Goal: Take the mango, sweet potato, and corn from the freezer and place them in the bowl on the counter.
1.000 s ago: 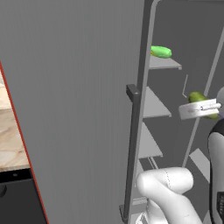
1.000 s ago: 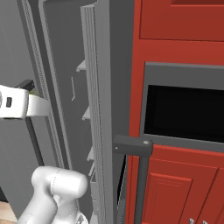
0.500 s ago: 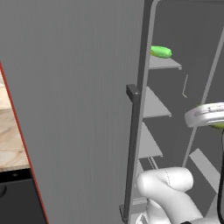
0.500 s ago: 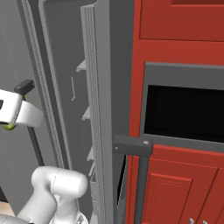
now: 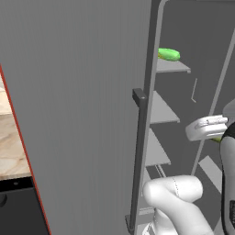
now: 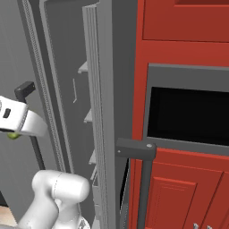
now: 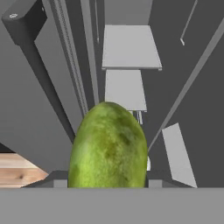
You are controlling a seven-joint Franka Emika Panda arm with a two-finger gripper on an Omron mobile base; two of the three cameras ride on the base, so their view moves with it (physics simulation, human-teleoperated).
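Observation:
A mottled green oval, the mango (image 7: 108, 146), sits between my gripper's (image 7: 107, 181) fingers, and the gripper is shut on it. In the left base view my gripper (image 5: 212, 135) hangs in front of the open freezer's grey shelves (image 5: 158, 110), with a sliver of mango (image 5: 216, 139) under the hand. A bright green item with a yellow end, probably the corn (image 5: 169, 54), lies on the top shelf. The freezer door (image 5: 82, 92) stands open to the left, its bar handle (image 5: 139, 151) close to my arm. A strip of counter (image 5: 11, 147) shows past the door. The sweet potato and the bowl are out of view.
Red cabinets (image 6: 179, 197) and a black oven opening (image 6: 188, 116) stand to the right of the freezer. A dark bar handle (image 6: 143, 179) juts out in front of them. A black appliance front (image 5: 18, 206) lies under the counter at lower left.
My hand has come down and back from the shelves with the mango still in its grip. The corn on the top shelf has not moved.

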